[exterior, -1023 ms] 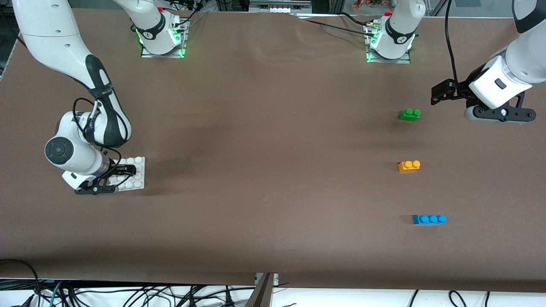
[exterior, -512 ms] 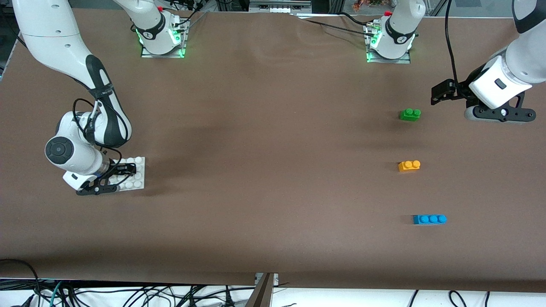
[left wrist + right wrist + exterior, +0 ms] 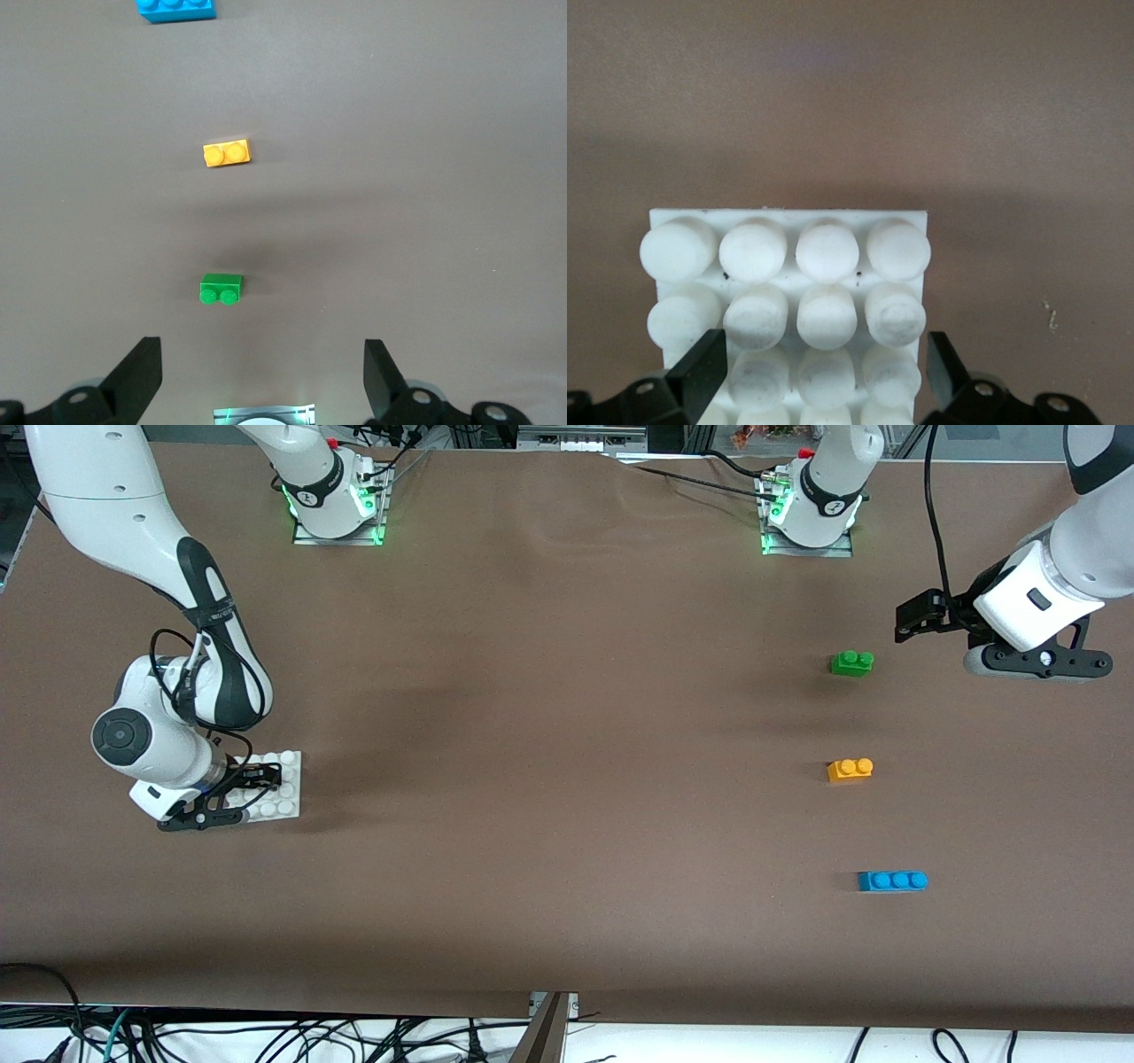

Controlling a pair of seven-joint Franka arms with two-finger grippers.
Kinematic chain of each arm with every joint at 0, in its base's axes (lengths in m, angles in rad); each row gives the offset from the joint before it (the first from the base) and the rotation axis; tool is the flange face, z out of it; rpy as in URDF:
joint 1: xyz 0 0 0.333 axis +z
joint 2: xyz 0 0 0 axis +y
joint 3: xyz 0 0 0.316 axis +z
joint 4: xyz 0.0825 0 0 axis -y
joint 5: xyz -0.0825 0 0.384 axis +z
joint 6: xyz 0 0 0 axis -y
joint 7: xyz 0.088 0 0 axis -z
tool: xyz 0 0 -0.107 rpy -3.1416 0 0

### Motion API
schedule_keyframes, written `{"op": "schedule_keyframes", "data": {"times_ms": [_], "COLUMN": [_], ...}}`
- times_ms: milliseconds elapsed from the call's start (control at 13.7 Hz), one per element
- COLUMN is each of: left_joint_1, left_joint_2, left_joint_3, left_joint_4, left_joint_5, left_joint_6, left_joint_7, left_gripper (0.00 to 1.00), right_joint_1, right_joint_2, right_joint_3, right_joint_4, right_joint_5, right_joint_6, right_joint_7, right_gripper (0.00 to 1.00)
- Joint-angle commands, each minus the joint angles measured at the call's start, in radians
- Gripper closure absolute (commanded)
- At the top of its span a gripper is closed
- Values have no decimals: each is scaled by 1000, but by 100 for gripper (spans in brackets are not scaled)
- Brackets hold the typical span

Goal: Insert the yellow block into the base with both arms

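The yellow block [image 3: 850, 769] [image 3: 227, 153] lies on the table toward the left arm's end, between a green brick and a blue brick. The white studded base [image 3: 285, 797] [image 3: 788, 257] lies flat toward the right arm's end. My right gripper [image 3: 266, 779] [image 3: 826, 350] is down at the base and open. One finger stands at each side of the plate's edge, and a thin gap shows at one side. My left gripper [image 3: 912, 615] [image 3: 261, 354] hangs open and empty over the table beside the green brick.
The green brick [image 3: 851, 662] [image 3: 221, 289] lies farther from the front camera than the yellow block. The blue three-stud brick [image 3: 892, 880] [image 3: 175, 7] lies nearer. Both arm bases [image 3: 335, 500] [image 3: 808, 509] stand along the table's back edge.
The right arm's wrist has stayed put at the base. The left arm and all the bricks have stayed where they were.
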Motion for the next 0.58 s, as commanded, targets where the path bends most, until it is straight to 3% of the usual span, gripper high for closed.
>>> {"op": "schedule_keyframes", "data": {"times_ms": [0,512], "left_joint_1": [2,2], "left_joint_2": [8,8], "left_joint_3": [0,-5], "left_joint_4": [24,22], "left_joint_5": [5,4], "left_joint_6": [-19,-19], "left_joint_7": [12,9], "left_gripper": [0,0], "right_joint_1": [-7,-13], "right_joint_2": [-31,-13], "right_joint_3": [10,10], "right_joint_4": [-17,-32], "right_joint_5": [21,57], "right_joint_6": [-23,-21], "right_joint_7": [-17,-20], "right_gripper": [0,0]}}
